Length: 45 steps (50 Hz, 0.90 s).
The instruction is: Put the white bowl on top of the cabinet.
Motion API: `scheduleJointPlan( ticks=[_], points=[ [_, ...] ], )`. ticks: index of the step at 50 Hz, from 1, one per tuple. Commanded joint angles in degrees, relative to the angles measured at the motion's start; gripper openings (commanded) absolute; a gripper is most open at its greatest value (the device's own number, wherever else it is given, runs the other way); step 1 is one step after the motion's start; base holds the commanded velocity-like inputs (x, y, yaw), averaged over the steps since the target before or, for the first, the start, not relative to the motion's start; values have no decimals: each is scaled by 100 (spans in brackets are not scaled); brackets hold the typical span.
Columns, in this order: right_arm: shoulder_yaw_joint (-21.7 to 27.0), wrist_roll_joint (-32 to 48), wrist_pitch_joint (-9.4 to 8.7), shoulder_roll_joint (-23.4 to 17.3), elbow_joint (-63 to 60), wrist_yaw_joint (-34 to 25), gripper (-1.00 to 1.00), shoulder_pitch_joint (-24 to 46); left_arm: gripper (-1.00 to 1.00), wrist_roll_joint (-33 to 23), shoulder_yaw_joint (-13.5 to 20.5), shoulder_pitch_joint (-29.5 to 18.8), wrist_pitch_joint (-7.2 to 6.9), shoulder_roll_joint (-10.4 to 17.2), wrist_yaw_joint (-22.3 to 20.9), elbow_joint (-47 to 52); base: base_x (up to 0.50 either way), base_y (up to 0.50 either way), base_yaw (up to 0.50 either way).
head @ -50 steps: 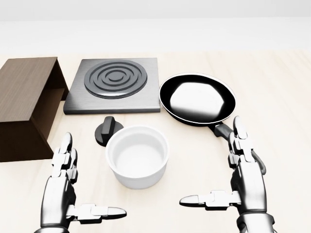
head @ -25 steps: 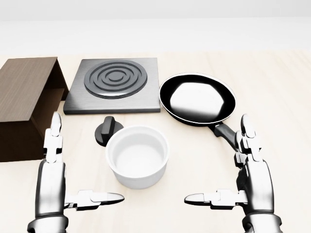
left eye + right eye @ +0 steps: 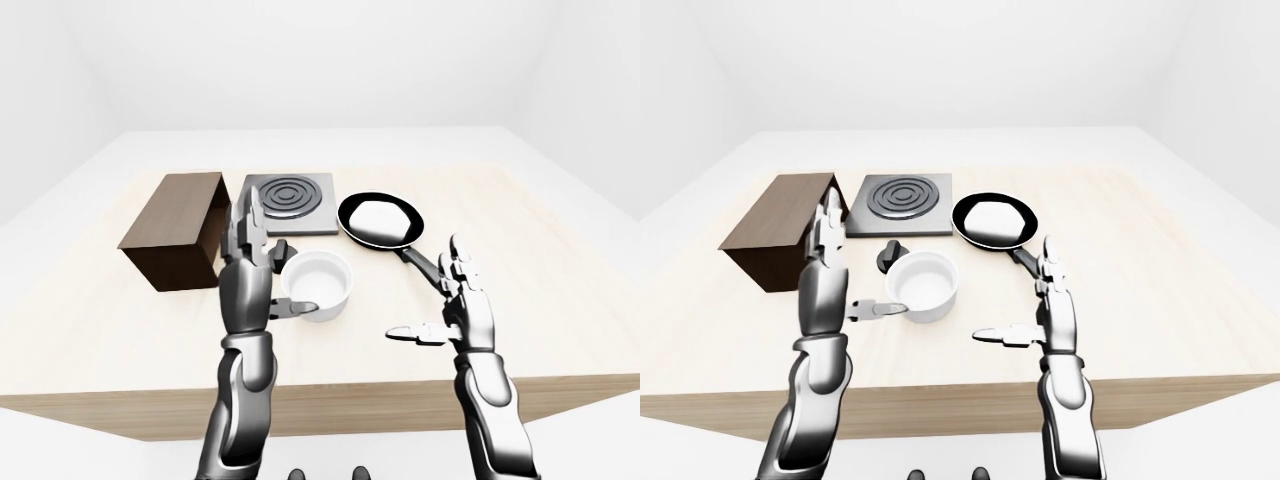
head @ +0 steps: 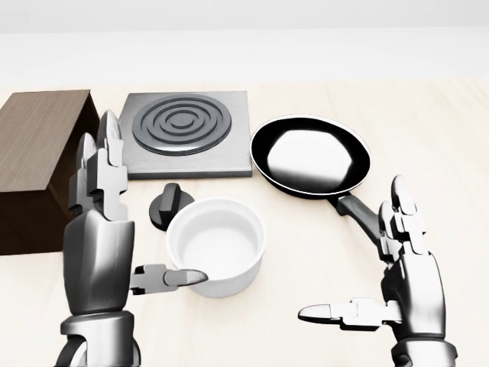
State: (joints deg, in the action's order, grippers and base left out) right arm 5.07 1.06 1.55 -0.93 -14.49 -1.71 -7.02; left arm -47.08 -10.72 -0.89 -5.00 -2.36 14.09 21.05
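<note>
The white bowl [image 4: 216, 245] stands upright on the light wooden table, low in the middle of the head view. My left hand [image 4: 147, 214] is just left of it, open, with its fingers [image 4: 103, 164] pointing up and its thumb [image 4: 170, 277] held in front of the bowl's lower left wall. My right hand [image 4: 350, 248] hovers open at the bowl's right, well apart from it, thumb pointing left. The dark brown cabinet [image 4: 34, 145] sits at the left edge, partly behind my left hand.
A grey stove plate [image 4: 183, 130] with ring burner lies above the bowl. A black knob [image 4: 169, 203] sits between them. A black frying pan [image 4: 309, 157] lies at the upper right, its handle [image 4: 359, 212] running toward my right hand. The table edge [image 3: 330, 400] is close below.
My left hand rose and moved right to the bowl, with its thumb now in front of the bowl's wall. My right hand drifted slightly right and up. The bowl has not moved.
</note>
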Motion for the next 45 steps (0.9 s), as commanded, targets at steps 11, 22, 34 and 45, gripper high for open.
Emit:
scheduleJointPlan(
  ticks=[11,22,34,45],
  points=[
    [115,-138,-87,-6,-207,-100,100,-32,100,-1714,-367,-679,0,-303,-335,-677,0,0,0],
    [122,-141,-108,0,-225,-107,100,-26,100,-2406,-475,-798,0,-421,-1169,-151,0,0,0],
    [103,-127,-156,-7,-182,-106,100,9,100,-3203,-629,-800,0,-570,-2133,323,0,0,0],
    [116,-147,-204,-11,-229,-122,100,0,100,-3994,-663,-714,0,-596,-3101,775,0,0,0]
  ],
)
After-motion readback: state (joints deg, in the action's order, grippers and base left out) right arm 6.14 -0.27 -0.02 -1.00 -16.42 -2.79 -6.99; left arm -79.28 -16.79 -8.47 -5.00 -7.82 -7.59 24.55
